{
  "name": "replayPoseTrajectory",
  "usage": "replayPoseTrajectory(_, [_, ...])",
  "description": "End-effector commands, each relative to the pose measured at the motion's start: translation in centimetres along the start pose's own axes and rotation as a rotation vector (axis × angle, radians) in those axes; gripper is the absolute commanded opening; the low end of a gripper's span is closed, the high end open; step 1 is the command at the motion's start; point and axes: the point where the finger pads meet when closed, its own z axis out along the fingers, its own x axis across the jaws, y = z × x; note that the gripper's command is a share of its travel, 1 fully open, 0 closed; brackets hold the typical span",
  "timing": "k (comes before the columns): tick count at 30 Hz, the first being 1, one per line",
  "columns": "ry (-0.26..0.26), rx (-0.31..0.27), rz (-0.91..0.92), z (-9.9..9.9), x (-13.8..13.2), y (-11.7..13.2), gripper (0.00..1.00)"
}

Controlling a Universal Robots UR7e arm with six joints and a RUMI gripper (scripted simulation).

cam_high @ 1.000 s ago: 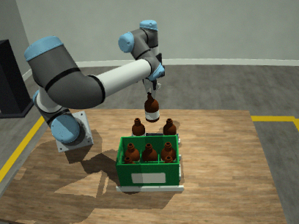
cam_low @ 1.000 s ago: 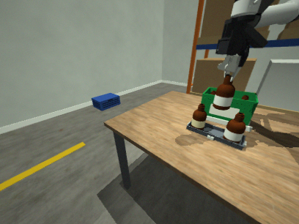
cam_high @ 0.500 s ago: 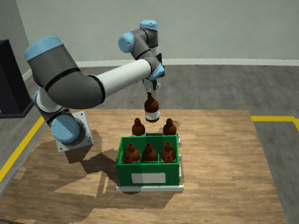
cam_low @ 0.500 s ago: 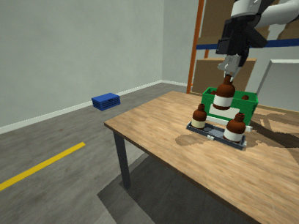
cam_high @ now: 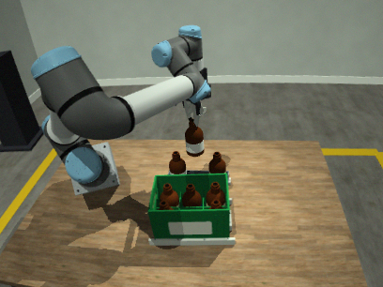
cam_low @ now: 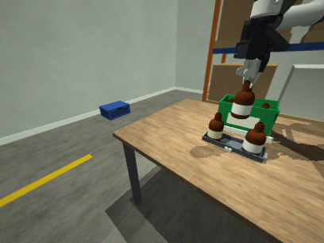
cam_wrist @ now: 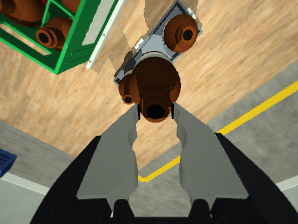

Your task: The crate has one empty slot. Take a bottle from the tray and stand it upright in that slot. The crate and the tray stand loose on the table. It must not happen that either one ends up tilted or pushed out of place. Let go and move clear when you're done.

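My gripper (cam_high: 191,120) (cam_low: 248,82) (cam_wrist: 155,104) is shut on the neck of a brown bottle (cam_high: 194,134) (cam_low: 243,98) (cam_wrist: 157,80) with a white label. The bottle hangs nearly upright above the dark tray (cam_low: 233,143) (cam_wrist: 159,45), clear of it. Two bottles stand in the tray, one at the robot's side (cam_high: 177,165) (cam_low: 254,140) (cam_wrist: 175,36) and one at the far end (cam_high: 217,164) (cam_low: 215,129). The green crate (cam_high: 160,224) (cam_low: 224,115) stands beside the tray. It shows three bottles in the row nearer the tray; the other row shows necks at both ends and none in the middle.
White strips lie along the crate's sides, one at its front (cam_high: 191,242). The crate's tall walls and the bottle necks stand between tray and slot. The arm's base plate (cam_high: 112,171) is on the table's left. A blue crate (cam_low: 114,109) lies on the floor.
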Motion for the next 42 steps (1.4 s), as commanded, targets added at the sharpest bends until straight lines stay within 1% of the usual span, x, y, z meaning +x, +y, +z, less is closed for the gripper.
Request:
replayPoseTrajectory(1, [0.001, -0.007, 0.003, -0.6, -0.1, 0.1, 0.00])
replayPoseTrajectory(13, [0.001, -0.007, 0.003, -2.0, 0.0, 0.1, 0.00])
replayPoseTrajectory(20, [0.001, -0.007, 0.003, -2.3, 0.0, 0.1, 0.00])
replayPoseTrajectory(42, [0.001, -0.007, 0.003, -2.4, 0.0, 0.1, 0.00])
